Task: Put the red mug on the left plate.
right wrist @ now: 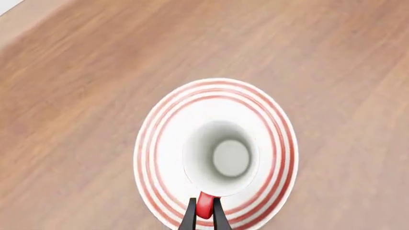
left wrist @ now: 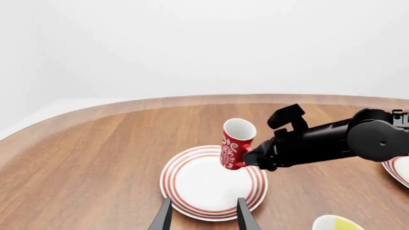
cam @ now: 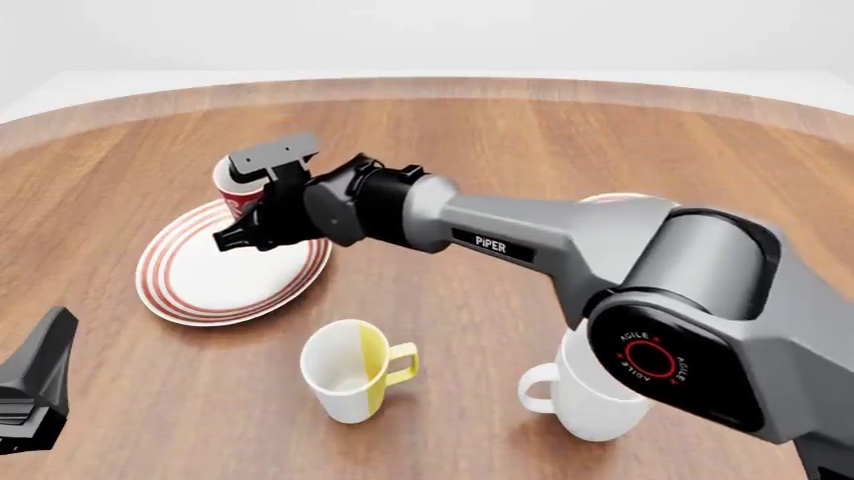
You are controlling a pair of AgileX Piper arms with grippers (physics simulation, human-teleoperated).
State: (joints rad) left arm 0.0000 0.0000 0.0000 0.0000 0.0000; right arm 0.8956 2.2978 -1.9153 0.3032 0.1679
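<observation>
My right tool (right wrist: 204, 211) is clamped on the handle of the red mug (left wrist: 236, 143); the mug hangs upright over the left plate (cam: 187, 290), above its far side. I can't tell if its base touches the plate. My left tool (left wrist: 203, 215) has its fingers apart, near the plate's close rim, gripping nothing. 2 more mugs on the worktop (cam: 534, 150): a yellow-handled white mug (cam: 350, 368) and a white mug (cam: 587, 395)
</observation>
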